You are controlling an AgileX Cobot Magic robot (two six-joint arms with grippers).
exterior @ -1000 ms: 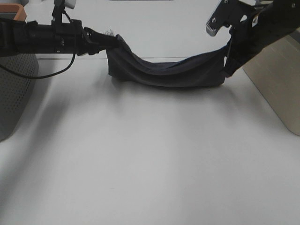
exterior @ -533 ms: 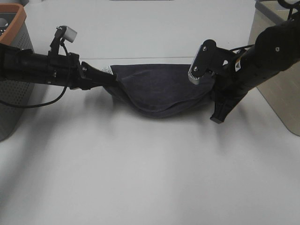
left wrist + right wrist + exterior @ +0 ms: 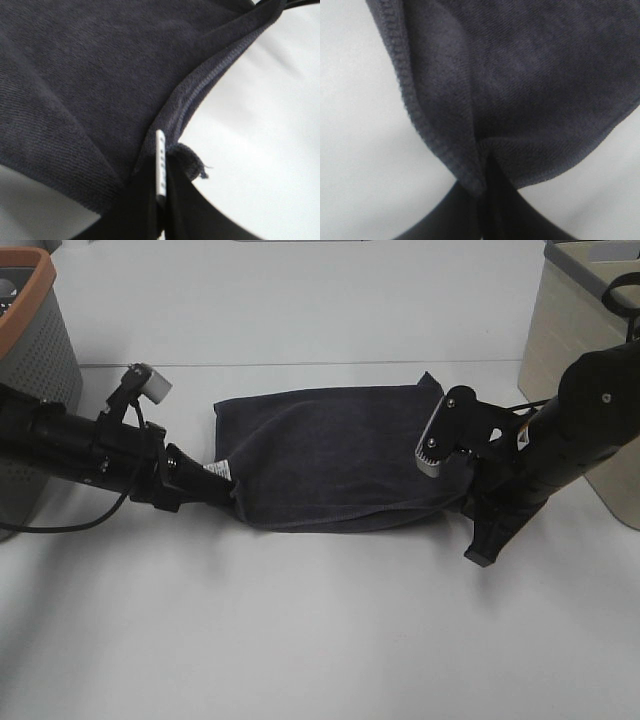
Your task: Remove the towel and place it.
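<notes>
The dark charcoal-grey towel [image 3: 330, 455] lies spread over the white table, folded over along its near edge. My left gripper [image 3: 232, 492] is shut on its near left corner, where the small white tag [image 3: 218, 471] shows. In the left wrist view the jaws [image 3: 161, 175] pinch the hem and the white tag [image 3: 160, 165] of the towel [image 3: 90, 80]. My right gripper [image 3: 470, 502] is shut on the near right corner. In the right wrist view the jaws [image 3: 482, 180] clamp a fold of the towel [image 3: 530, 75].
A grey perforated basket with an orange rim [image 3: 35, 360] stands at the left edge. A beige bin [image 3: 570, 350] stands at the right, behind my right arm. The white table [image 3: 320, 640] extends toward the front.
Both grippers have come down and toward the front with the towel. The towel went from hanging sagged between them to lying spread flat on the table.
</notes>
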